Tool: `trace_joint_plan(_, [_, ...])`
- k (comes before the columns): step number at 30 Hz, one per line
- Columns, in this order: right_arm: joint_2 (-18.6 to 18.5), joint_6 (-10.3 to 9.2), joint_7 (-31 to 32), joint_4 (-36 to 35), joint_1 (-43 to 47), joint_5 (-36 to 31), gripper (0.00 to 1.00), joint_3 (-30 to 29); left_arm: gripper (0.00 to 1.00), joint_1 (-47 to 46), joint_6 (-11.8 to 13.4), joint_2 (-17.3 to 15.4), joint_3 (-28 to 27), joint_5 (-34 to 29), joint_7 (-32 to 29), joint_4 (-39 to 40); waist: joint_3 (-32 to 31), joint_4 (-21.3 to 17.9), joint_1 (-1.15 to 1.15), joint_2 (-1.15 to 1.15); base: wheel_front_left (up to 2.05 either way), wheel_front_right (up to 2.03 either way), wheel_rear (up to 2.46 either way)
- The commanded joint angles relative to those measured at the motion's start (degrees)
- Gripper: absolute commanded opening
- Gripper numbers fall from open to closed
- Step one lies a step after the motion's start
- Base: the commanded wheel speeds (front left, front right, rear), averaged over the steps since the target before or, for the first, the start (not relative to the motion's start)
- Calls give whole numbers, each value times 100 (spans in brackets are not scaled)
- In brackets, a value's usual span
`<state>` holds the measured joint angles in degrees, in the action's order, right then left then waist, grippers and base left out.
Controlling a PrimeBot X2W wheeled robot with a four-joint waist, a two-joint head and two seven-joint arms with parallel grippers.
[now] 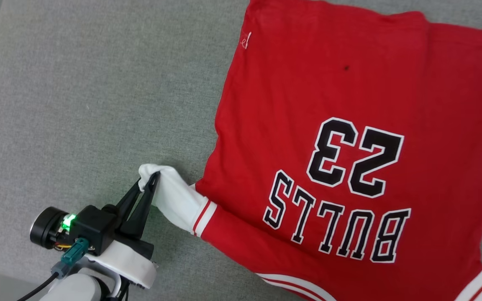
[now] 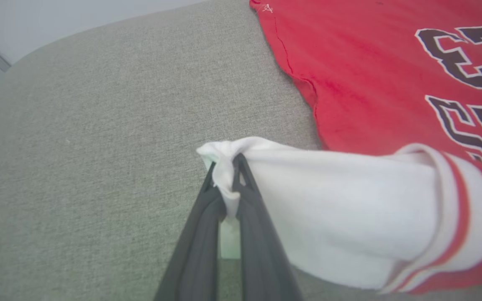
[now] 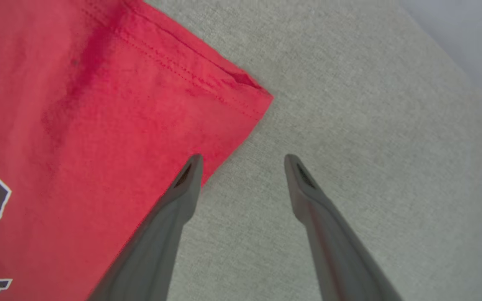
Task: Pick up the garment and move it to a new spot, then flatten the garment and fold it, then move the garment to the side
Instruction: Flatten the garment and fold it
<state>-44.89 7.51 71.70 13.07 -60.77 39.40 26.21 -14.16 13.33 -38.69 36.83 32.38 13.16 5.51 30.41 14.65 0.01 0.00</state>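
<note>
Garment (image 1: 349,104): one, spread on grey fabric surface (image 1: 78,104) | left hand (image 1: 150,179): clamped on one white sleeve (image 1: 176,200) | right hand (image 3: 243,161): spread apart, empty

support: grey woven upholstered cushion (image 1: 78,104) | lying on it: red garment (image 1: 308,92), spread flat, print side up | placement: right part of cushion, hem toward far edge, collar nearest
</note>
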Motion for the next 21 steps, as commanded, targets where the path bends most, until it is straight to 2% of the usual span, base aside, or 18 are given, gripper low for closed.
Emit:
trace_joint_plan(1, [67, -4, -3, 39, -98, -35, 100, -22, 0, -88, -10, 44, 5, -31, 33, 17, 180, 125, -1, 0, 0, 0, 0])
trace_joint_plan(6, [199, -4, 3, 283, -185, -167, 100, 128, 0, -269, -69, 137, 51, -105, 62, -15, 454, 222, -1, 0, 0, 0, 0])
trace_joint_plan(12, [194, -3, -13, 488, 296, -63, 100, 513, 0, -409, -153, 262, 90, -138, 106, -156, 509, 271, -1, 0, 0, 0, 0])
trace_joint_plan(13, [156, -3, -98, 437, 299, -138, 46, 595, 0, -410, -157, 263, 84, -139, 116, -187, 493, 266, -1, 0, 0, 0, 0])
trace_joint_plan(14, [102, -3, -167, 390, 293, -171, 0, 700, 0, -401, -171, 271, 81, -137, 115, -220, 463, 261, -1, 0, 0, 0, 0])
trace_joint_plan(21, [129, -4, -792, 404, -44, 39, 0, 766, 0, -168, -149, 265, 1, -62, 167, -400, -21, 79, -1, 0, 0, 0, 0])
